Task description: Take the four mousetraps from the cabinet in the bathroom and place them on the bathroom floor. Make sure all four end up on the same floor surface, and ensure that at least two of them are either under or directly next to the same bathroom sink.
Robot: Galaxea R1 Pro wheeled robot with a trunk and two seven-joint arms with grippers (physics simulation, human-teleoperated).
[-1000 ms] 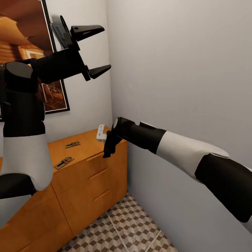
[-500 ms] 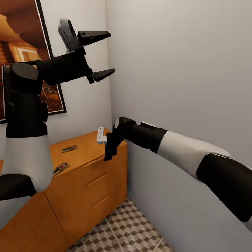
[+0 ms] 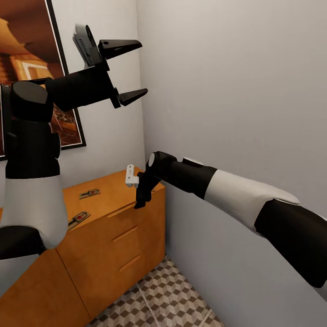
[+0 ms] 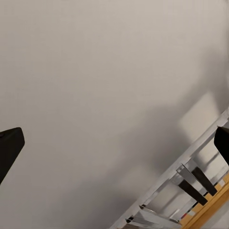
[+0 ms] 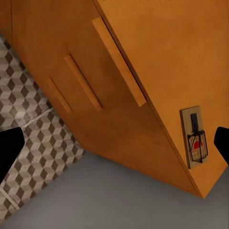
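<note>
While the left gripper (image 3: 125, 69) hangs wide open and empty up by the framed picture (image 3: 27, 72), the right gripper (image 3: 141, 193) points down over the cabinet (image 3: 109, 227) at its right end, jaws spread with nothing between them. At least three mousetraps (image 3: 90, 194) (image 3: 79, 219) lie apart on the cabinet top; the right wrist view has a mousetrap (image 5: 195, 137) near the corner, bathroom floor (image 5: 28, 133) below.

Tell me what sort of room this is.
Probably a corner of a home bathroom or hallway: patterned cube floor tiles, a low wooden cabinet with mousetraps on top, and a framed picture on the wall.
</note>
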